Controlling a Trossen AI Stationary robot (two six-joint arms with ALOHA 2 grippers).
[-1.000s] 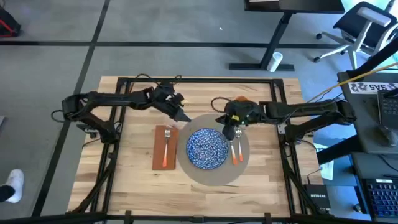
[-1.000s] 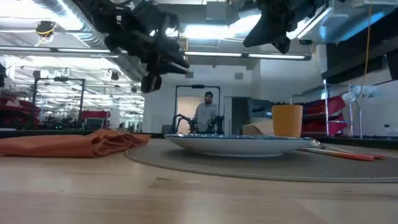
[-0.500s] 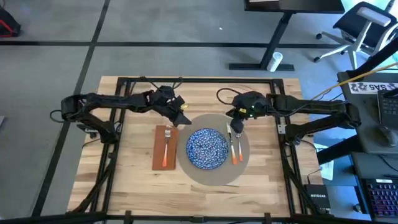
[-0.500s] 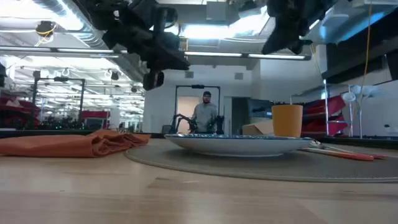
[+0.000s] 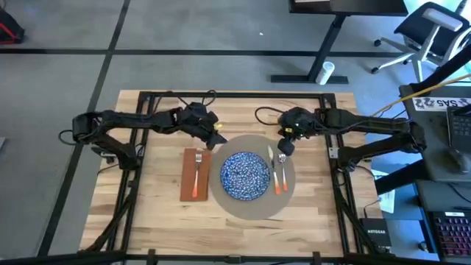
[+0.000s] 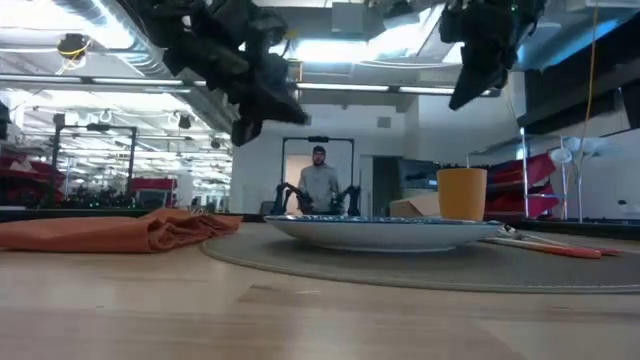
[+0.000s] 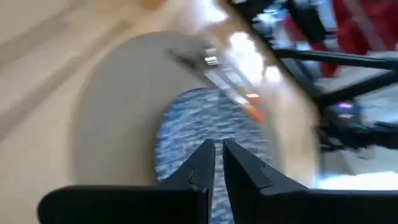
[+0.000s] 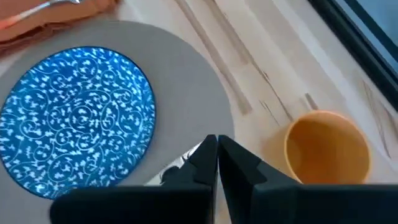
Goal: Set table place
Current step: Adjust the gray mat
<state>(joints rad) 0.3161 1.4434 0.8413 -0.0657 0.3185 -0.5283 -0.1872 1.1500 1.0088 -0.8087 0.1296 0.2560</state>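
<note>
Table [image 5: 154, 213]: light planks, black rails. Left gripper [image 5: 218, 140]: above table beside placemat's far-left edge, fingers together, empty. Napkin [image 5: 194, 174]: left of placemat [image 5: 254, 207], fork [image 5: 197, 170] on it. Plate [image 5: 245, 176]: centred on placemat. Utensils [image 5: 278, 174]: on placemat right of plate. Right gripper [image 5: 284, 147]: over placemat's far-right edge, fingers together, empty. Yellow cup [image 8: 328, 148]: hidden under arm in high view; right wrist and low views show it beside placemat.

The placemat [image 5: 254, 202] is laid on the table [image 5: 154, 213], with the plate [image 5: 244, 176] set at its middle. A napkin [image 5: 194, 174] lies left of the mat with a fork [image 5: 197, 173] on it. Cutlery [image 5: 277, 171] is placed right of the plate, and a cup [image 8: 328, 146] is seen just off the mat.
</note>
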